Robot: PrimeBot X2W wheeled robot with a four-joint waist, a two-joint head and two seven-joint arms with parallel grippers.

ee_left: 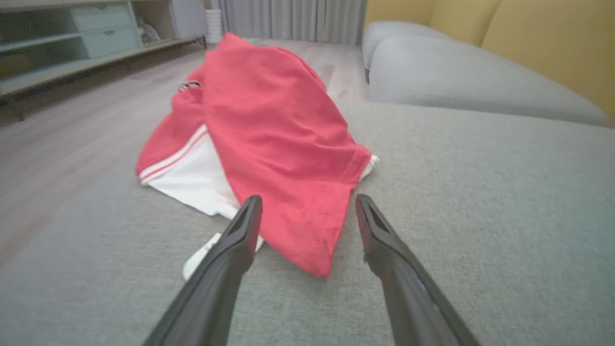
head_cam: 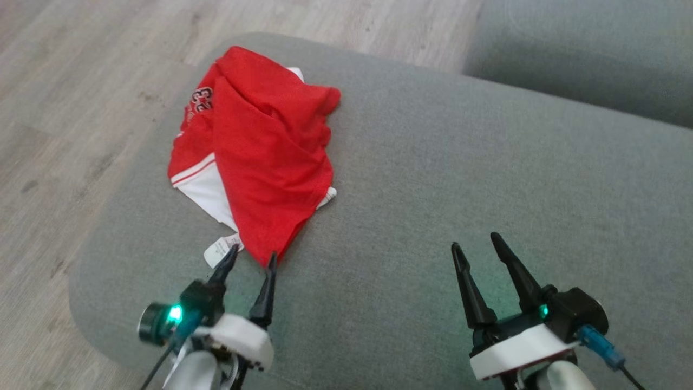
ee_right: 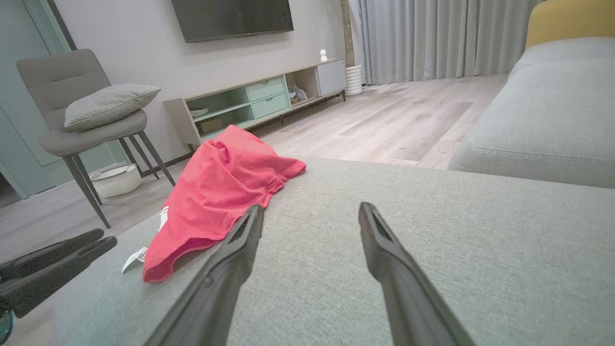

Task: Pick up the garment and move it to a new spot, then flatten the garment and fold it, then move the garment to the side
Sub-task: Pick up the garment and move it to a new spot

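A crumpled red garment (head_cam: 260, 146) with white trim and a white tag lies on the left part of a grey cushion (head_cam: 433, 179). My left gripper (head_cam: 253, 257) is open, its fingertips at the garment's near red corner, which lies between them in the left wrist view (ee_left: 307, 202) without being pinched. The garment (ee_left: 269, 125) rises in a heap just ahead of those fingers. My right gripper (head_cam: 475, 241) stands open over bare cushion to the right, nothing between its fingers. The right wrist view has the garment (ee_right: 216, 192) to the left of my right gripper (ee_right: 311, 207).
The grey cushion's left edge drops to wooden floor (head_cam: 65, 108). Another grey cushion (head_cam: 584, 49) lies at the back right. The right wrist view takes in a chair (ee_right: 81, 120) with a pillow, a low cabinet (ee_right: 259, 96) and curtains (ee_right: 432, 38).
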